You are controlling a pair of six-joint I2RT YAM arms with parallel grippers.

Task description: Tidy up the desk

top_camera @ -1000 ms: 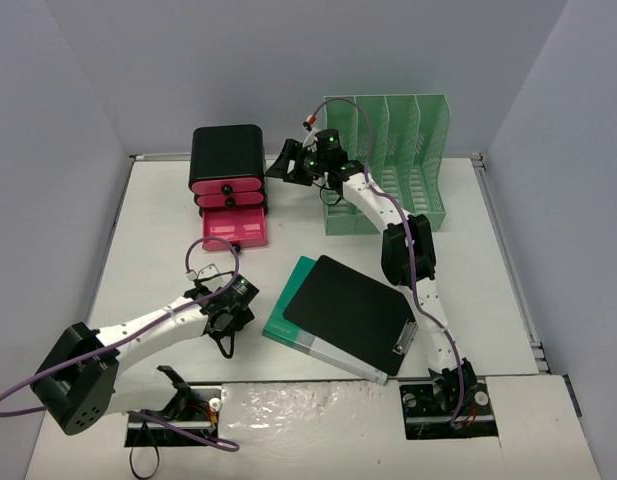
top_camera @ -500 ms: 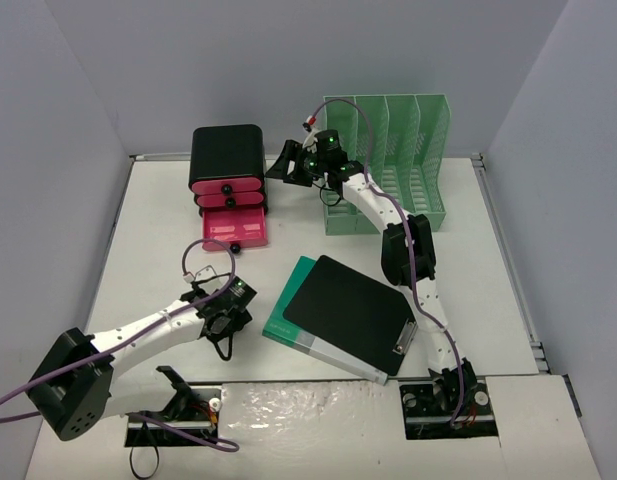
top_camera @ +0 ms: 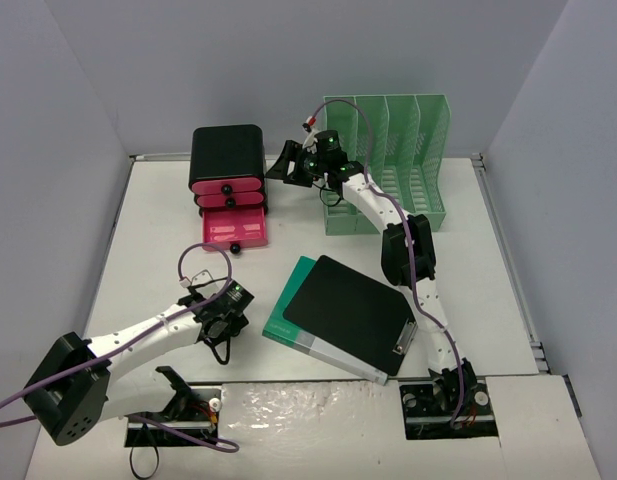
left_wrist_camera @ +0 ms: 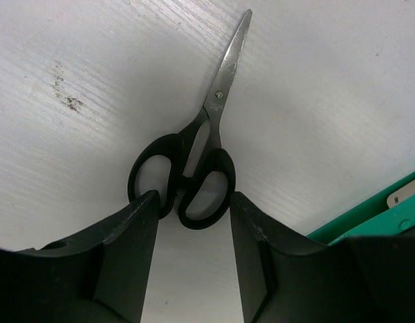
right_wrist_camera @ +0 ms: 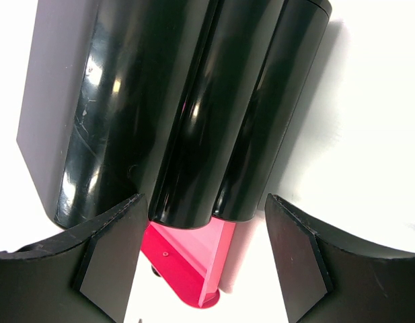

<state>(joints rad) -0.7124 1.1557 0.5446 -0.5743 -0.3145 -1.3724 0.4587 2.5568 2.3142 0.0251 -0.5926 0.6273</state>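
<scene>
Desk white between grey walls, bare along its left edge, left gripper open astride scissors handles, nearer its base than 1 second ago, drawers at back, right gripper open beside them, unmoved.

The whole desk is taken in by a fixed camera set high above and behind the arm bases, tilted forward and down. The left wrist view is taken very near the surface, looking down past the left gripper onto the scissors and a corner of the green book. The right wrist view is held close against the drawer unit, framed by the right gripper. Book and drawer unit are shared with the overhead view.
</scene>
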